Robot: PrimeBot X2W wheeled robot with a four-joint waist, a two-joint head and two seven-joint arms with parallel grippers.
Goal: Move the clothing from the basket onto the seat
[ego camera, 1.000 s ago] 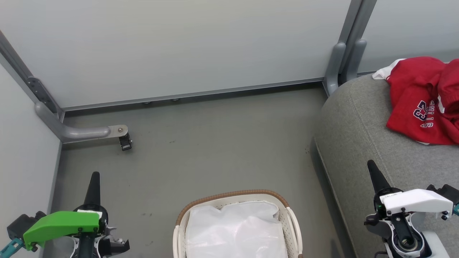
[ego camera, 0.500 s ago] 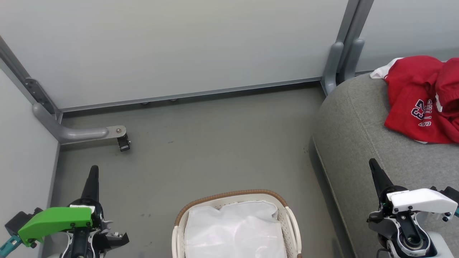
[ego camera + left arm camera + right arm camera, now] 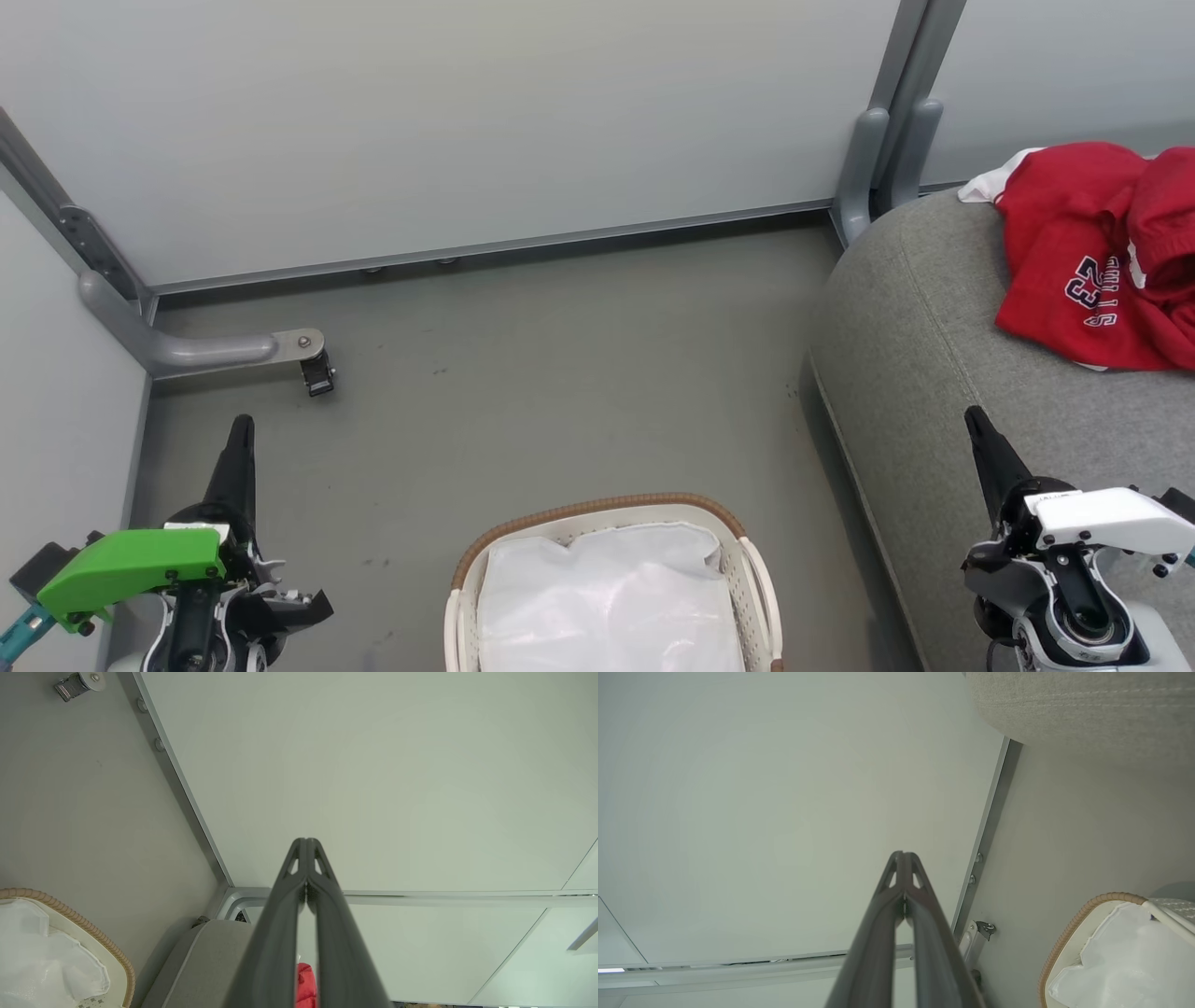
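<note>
Left claw [image 3: 241, 431] and right claw [image 3: 977, 422], both closed empty, flank basket [image 3: 597, 509]; clothing [image 3: 1074, 243] on seat [image 3: 934, 327].

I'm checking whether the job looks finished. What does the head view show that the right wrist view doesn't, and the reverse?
Head view adds: the red clothing lying on the seat, and the left end effector. Right wrist view adds: the right end effector seen along its two fingers, which meet at the tips with nothing between. Both share: the basket showing its white liner, the seat, the grey floor and the wall panel.
</note>
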